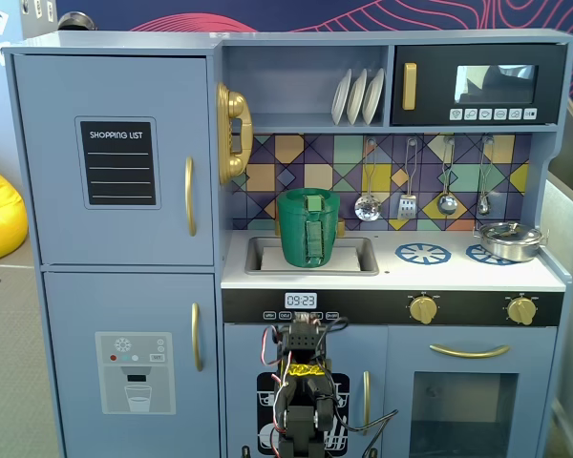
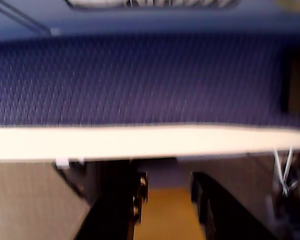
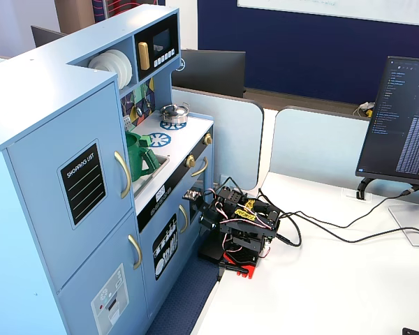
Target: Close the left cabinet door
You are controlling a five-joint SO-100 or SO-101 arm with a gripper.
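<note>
My pincer [image 2: 165, 210] sits folded low with its fingers parted and nothing between them.

Up and to its left in a fixed view, the left cabinet door [image 1: 115, 157] looks already flush; I judge it a stiff, light wooden panel, best nudged flat near the gold handle [image 1: 190, 196], not gripped.

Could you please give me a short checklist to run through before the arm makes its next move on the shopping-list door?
1. Left cabinet door flush with the frame: ok, it looks shut in both fixed views.
2. Gold handle free of obstruction: ok.
3. Arm clear of the door: ok, folded low in front of the kitchen.
4. Gripper empty: ok, nothing between the fingers in the wrist view.
5. Green pitcher seated in the sink: ok.
</note>
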